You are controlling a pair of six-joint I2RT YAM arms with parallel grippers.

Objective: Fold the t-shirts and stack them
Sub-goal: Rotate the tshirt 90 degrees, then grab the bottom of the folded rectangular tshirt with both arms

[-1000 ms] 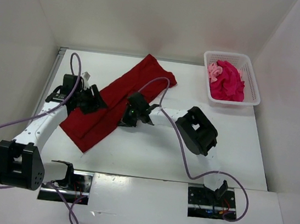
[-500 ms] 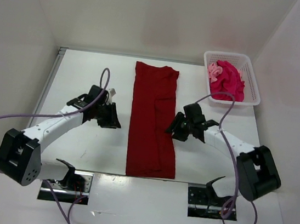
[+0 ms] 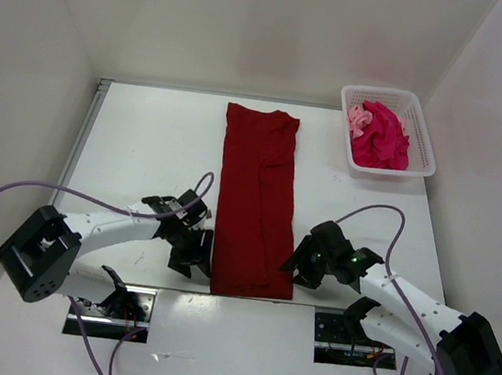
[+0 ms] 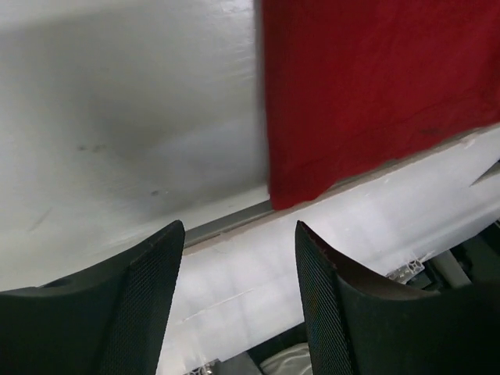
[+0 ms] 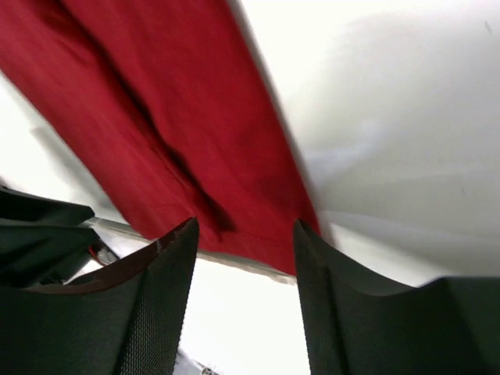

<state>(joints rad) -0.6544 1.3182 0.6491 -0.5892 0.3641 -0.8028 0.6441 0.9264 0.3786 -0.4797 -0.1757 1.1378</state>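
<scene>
— Dark red t-shirt [image 3: 255, 202]?
— Lies flat on the table [image 3: 147, 137] as a long folded strip, near end at the front edge.
— Left gripper [image 4: 240, 226], right gripper [image 5: 246, 230]?
— Both spread wide, holding nothing, flanking that near end.
— Magenta t-shirt [image 3: 383, 135], salmon t-shirt [image 3: 357, 118]?
— Bunched in the white basket [image 3: 420, 165], far right.

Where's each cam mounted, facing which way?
Top external: above and behind the bases, looking down on the table; both arms show.
Left wrist: on left arm, facing the dark red t-shirt's near left corner; left gripper open in frame.
Right wrist: on right arm, facing the t-shirt's near right corner; right gripper open in frame.
Shared: all see the t-shirt's near hem.
</scene>
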